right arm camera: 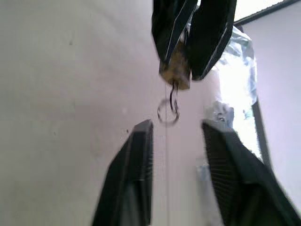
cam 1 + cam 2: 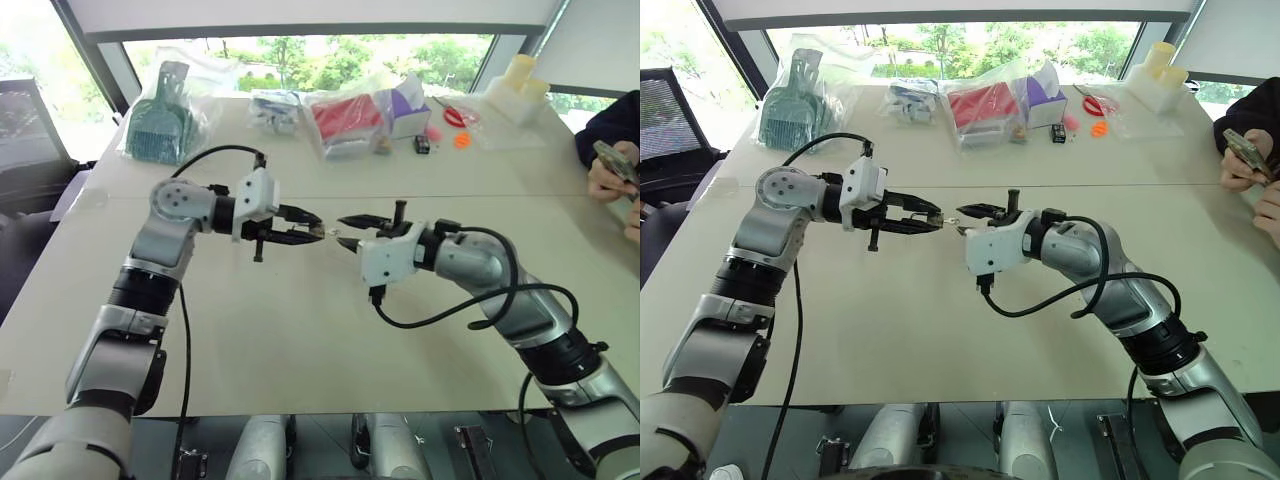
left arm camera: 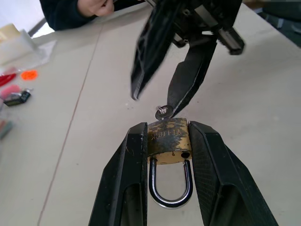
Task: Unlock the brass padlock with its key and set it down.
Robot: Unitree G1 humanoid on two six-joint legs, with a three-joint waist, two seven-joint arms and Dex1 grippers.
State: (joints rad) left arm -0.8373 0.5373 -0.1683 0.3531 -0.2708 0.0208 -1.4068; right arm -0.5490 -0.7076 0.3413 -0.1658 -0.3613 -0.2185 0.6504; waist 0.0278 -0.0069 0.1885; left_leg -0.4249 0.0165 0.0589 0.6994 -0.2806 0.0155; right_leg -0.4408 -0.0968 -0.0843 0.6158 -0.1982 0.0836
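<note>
Hovering above the middle of the pale table point(image 2: 300, 330), the two arms meet tip to tip near the centre of the head view. The left gripper point(image 3: 165, 141) is clamped on the brass padlock point(image 3: 168, 141), one finger on each side of its body, the silvery shackle loop lying back between the fingers. The key point(image 1: 172, 92) sticks out of the padlock's end, with a thin wire ring hanging off it. The right gripper point(image 1: 176, 134) faces it with fingers spread apart, holding nothing, its tips just beside the key. Bagged items point(image 2: 345, 122) sit along the upper edge of the frame, and a person's hands point(image 2: 612, 178) show at the right edge.
</note>
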